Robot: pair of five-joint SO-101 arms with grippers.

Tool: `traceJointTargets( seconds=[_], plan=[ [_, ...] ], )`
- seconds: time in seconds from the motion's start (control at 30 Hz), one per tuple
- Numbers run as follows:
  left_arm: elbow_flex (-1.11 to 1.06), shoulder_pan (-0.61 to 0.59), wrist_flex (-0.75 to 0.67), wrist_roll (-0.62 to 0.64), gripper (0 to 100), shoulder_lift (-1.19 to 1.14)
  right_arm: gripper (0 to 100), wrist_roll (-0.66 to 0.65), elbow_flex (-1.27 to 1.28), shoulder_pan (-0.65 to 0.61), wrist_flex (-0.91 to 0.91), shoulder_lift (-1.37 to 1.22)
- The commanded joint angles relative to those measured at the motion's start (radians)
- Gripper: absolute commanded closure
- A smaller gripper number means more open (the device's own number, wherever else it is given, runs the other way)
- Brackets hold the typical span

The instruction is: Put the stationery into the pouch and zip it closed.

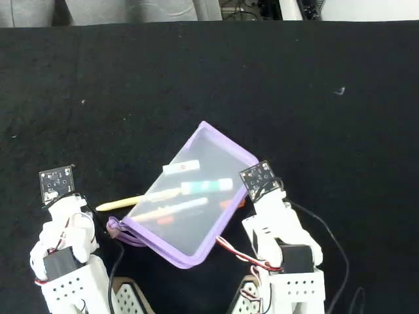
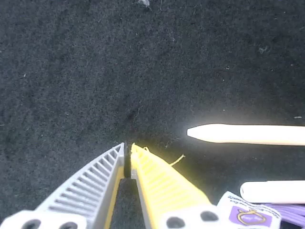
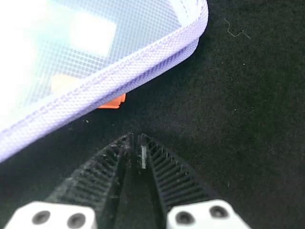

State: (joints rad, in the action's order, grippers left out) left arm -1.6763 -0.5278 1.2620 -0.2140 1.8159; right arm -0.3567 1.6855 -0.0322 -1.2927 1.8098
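Currently the pouch [image 1: 229,142], translucent with purple trim, is seen lying flat and askew at the middle of the black-covered table [image 1: 314,91], between the two arms. Through its clear face several stationery items are made out: a teal marker [image 1: 206,186], a short white stick [image 1: 181,167] above it, and pale pens below.

A cream pen [image 1: 127,203] is noted projecting past the pouch's edge on the left arm's side, its tip resting on the cloth. In the left wrist view the same cream pen [image 2: 248,134] is seen lying apart from the fingers. A purple cord loop [image 1: 114,229] is seen at the pouch's corner nearest the left arm.

Left gripper [image 2: 127,148]: the grey and yellow fingers are pressed tip to tip, and nothing is held. It is poised over bare cloth, near the pen tip but not touching it.

Right gripper [image 3: 133,140]: the black fingers are closed together with nothing gripped. It is placed just beside the pouch's purple rim [image 3: 119,71], apart from it.

An orange piece [image 3: 112,101] is seen at that rim, partly covered by the trim. Whether it lies inside or under the pouch cannot be told, and the state of the zip cannot be determined.
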Motion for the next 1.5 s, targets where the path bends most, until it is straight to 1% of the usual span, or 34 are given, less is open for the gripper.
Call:
traceJointTargets(
  seconds=[0.0, 0.77, 0.87, 0.9, 1.03, 1.1, 1.2, 1.27, 1.47],
  plan=[
    [-0.024, -0.012, 0.008, 0.002, 97, 0.002, 98.3, 0.008, -0.002, 0.008, -0.009, 0.074],
    [-0.024, -0.012, 0.008, 0.002, 97, 0.002, 98.1, 0.0, -0.002, 0.014, -0.006, 0.074],
    [-0.024, -0.012, 0.008, 0.002, 97, 0.002, 98.0, -0.003, -0.044, 0.014, 0.032, 0.074],
    [-0.024, -0.012, 0.008, 0.002, 97, 0.002, 98.0, -0.017, -0.065, 0.014, 0.063, 0.074],
    [-0.024, -0.012, 0.008, 0.002, 97, 0.002, 97.9, -0.147, -0.173, 0.006, 0.121, 0.074],
    [-0.024, -0.012, 0.008, 0.002, 97, 0.002, 94.9, -0.14, -0.255, -0.005, 0.117, 0.074],
    [-0.024, -0.01, 0.008, 0.002, 97, 0.003, 85.0, -0.084, -0.363, -0.063, 0.095, 0.067],
    [-0.024, -0.008, 0.006, 0.002, 97, 0.003, 79.8, -0.051, -0.404, -0.147, 0.092, 0.065],
    [-0.024, -0.008, 0.006, 0.002, 97, 0.003, 78.8, -0.041, -0.407, -0.476, 0.08, 0.065]
  ],
)
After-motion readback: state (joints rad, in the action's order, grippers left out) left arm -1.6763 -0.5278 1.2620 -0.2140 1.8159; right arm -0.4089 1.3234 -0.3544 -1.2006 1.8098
